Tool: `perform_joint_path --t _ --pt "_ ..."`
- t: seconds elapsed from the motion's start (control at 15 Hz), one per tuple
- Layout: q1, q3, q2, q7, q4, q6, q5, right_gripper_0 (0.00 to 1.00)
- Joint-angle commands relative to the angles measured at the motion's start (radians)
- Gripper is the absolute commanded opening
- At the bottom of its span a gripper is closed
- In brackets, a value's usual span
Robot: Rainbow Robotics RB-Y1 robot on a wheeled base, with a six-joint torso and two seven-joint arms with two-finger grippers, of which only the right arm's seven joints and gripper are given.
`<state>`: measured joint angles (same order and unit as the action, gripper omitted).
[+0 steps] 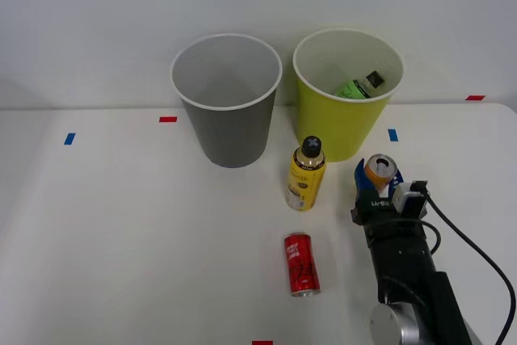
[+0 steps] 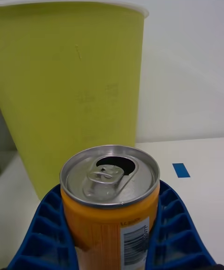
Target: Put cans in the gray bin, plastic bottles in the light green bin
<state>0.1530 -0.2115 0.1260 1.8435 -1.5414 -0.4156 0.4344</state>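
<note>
Orange can [image 2: 110, 204]: upright, clamped between blue fingers [image 2: 44, 232] of right gripper [image 1: 377, 177], just beside light green bin [image 1: 343, 123]. Gray bin [image 1: 230, 131] farther left. Risk: release into nearer bin; carry path may clip yellow bottle [image 1: 306, 175].

We see our right gripper [image 2: 111, 232] clamping its blue ribbed fingers [image 2: 44, 232] on either side of the upright orange can [image 2: 110, 204], its silver top opened, with the light green bin [image 2: 70, 88] just behind it.
</note>
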Motion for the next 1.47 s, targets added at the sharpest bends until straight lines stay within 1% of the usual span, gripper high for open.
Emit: perform_joint_path --t 0.07,0.27,0.47,0.6,0.8,1.07,1.13,1.27,1.47 --pt "0.006 0.004 -0.008 0.011 0.0 -0.005 0.006 0.0" --pt "0.025 0.004 0.004 0.013 0.0 -0.045 -0.002 0.0" --pt "0.068 0.009 0.007 0.0 -0.003 -0.095 -0.052 0.0" --pt "0.108 0.026 0.004 -0.01 -0.031 -0.1 -0.094 0.0" --pt "0.191 0.031 0.02 -0.036 -0.14 -0.094 -0.1 0.0" --pt "0.307 0.049 0.103 -0.181 -0.476 0.167 -0.089 0.0" --pt "0.313 0.055 0.127 -0.224 -0.532 0.207 -0.086 0.0" --pt "0.31 0.057 0.175 -0.325 -0.591 0.218 -0.075 0.0" --pt "0.276 0.063 0.208 -0.458 -0.646 0.219 -0.066 0.0"
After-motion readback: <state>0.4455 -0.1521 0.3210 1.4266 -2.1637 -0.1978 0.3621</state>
